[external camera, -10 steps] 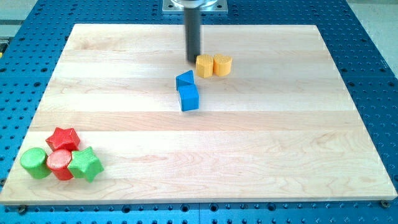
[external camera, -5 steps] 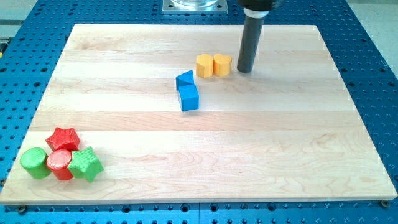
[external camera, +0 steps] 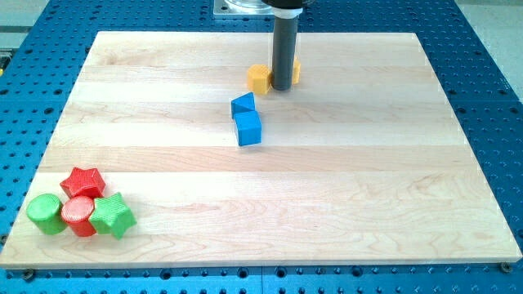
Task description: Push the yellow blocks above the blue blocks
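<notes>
Two yellow blocks sit near the view's top centre: one (external camera: pixel 258 78) shows left of the rod, the other (external camera: pixel 296 72) is mostly hidden behind the rod, only its right edge showing. My tip (external camera: pixel 282 87) rests right against them, just below and between. A blue triangular block (external camera: pixel 243 104) and a blue cube (external camera: pixel 248 128) touch each other below and left of the yellow blocks.
At the view's bottom left is a cluster: a red star (external camera: pixel 83 181), a red cylinder (external camera: pixel 78 213), a green cylinder (external camera: pixel 46 213) and a green star (external camera: pixel 112 216). The wooden board (external camera: pixel 368 204) lies on a blue perforated table.
My tip swung from left of the yellow blocks round to their right, then came back left against them. The yellow blocks shifted slightly left and up. The blue blocks did not move.
</notes>
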`<state>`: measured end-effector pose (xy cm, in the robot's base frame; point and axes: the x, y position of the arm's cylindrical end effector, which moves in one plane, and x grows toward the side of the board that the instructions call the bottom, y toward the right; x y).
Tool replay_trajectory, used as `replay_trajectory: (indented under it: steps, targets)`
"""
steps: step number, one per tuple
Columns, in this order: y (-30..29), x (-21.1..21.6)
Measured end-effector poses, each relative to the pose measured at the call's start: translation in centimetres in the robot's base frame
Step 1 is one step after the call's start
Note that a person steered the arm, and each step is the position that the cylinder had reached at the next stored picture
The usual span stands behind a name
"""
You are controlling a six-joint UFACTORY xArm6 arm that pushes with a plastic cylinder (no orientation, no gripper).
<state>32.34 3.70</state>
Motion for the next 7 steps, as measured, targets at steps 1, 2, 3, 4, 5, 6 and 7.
replay_trajectory:
  steps: [1,2,3,4,5,6,7]
  targets:
    - [-1.0,-0.8]
    - [-2.4,-2.1]
    - [-4.8,-3.2]
    - [-6.3,-0.9]
    - [-5.9,-0.9]
    - [-12.3,-2.5]
    - [-11.4,0.2]
